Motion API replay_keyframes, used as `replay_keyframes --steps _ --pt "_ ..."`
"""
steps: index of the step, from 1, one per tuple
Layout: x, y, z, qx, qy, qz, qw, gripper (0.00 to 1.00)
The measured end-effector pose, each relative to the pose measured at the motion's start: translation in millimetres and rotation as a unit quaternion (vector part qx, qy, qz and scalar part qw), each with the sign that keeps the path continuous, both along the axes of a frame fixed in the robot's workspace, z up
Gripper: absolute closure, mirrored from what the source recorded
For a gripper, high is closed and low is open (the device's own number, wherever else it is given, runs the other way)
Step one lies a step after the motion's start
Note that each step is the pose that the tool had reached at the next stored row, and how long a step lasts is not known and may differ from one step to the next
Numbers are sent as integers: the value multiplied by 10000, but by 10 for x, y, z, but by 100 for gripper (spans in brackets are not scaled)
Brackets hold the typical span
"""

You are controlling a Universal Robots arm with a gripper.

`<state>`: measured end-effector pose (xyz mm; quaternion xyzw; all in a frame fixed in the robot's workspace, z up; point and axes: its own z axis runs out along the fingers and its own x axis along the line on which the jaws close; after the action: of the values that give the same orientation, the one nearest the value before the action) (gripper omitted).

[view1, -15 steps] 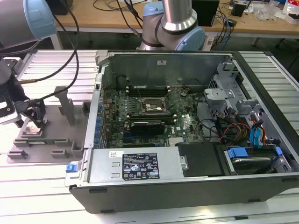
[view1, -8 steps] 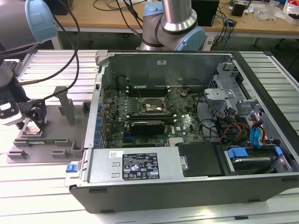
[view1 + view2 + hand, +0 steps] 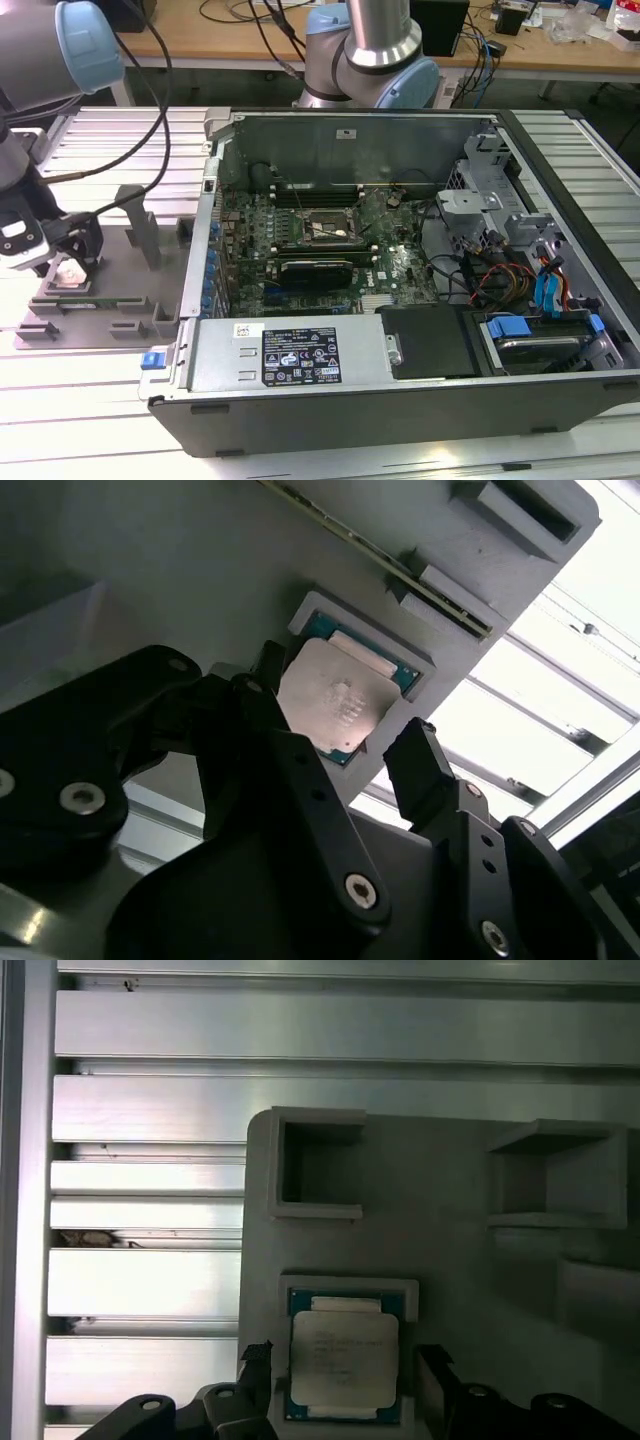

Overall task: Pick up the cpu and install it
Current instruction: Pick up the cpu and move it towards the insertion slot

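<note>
Gripper [image 3: 340, 705]: jaws open, holding nothing. One of the two fingers [image 3: 290, 750] stands on each side of the cpu [image 3: 335, 705], and neither touches it. How far above the chip the tips sit cannot be told.

Cpu: lies flat, metal face up, in a shallow square pocket of the tray [image 3: 450, 1230], near the tray edge. In the first wrist view it sits about midway between the tips. No part is lifted.

Socket [image 3: 325, 228]: inside the open case, well apart from the tray, towards the exterior view's right.

Judgement: the step in hand is the grasp. The tips must come down level and centred, clear of the pocket wall. They should close evenly on two opposite edges, never on the top face. Uneven contact could tilt or jam the chip in its pocket.
</note>
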<state>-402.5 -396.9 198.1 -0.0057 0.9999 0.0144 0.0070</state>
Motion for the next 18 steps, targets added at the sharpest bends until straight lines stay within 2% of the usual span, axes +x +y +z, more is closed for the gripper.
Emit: replay_keyframes --steps 3,9,10,11,18 --pt "28 4 -24 -6 25 -7 10000 32" --pt "46 54 -83 -7 68 -8 10000 32" --pt "46 78 -90 -7 70 -7 10000 32" --pt "45 82 -92 -7 70 -7 10000 32" --pt "13 83 -122 -8 70 -8 10000 32"
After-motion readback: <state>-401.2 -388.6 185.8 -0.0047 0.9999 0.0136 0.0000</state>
